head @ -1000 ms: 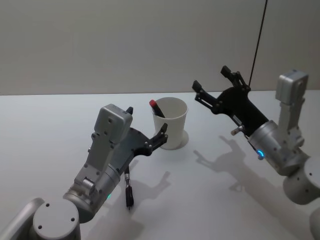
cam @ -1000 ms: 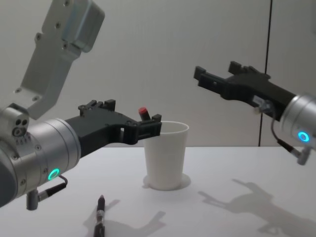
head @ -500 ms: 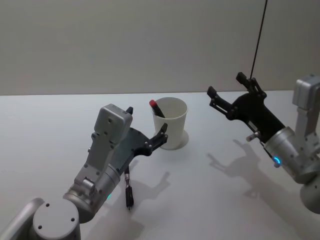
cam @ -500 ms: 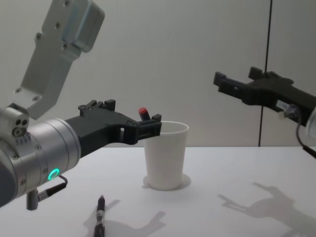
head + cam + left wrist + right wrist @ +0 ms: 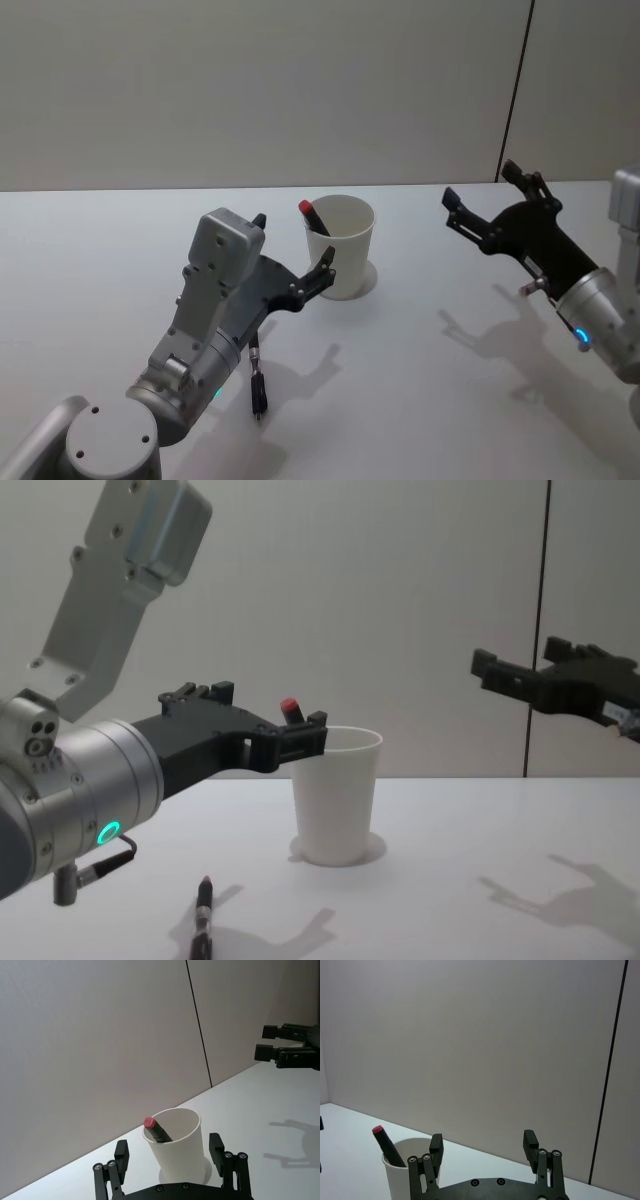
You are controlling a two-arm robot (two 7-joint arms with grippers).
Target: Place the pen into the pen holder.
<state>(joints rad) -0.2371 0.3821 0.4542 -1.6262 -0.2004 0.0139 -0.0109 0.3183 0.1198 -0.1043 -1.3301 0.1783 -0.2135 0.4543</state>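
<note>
Cup point(image 5: 340, 250): I see a red-capped pen point(image 5: 314, 218) leaning inside.
Left gripper point(image 5: 294, 240): jaws open, beside cup.
Right gripper point(image 5: 480, 182): jaws open, empty.

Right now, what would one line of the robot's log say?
red-capped pen: in pen holder | black pen: lying on table | left gripper: open, near pen holder | right gripper: open, raised
</note>
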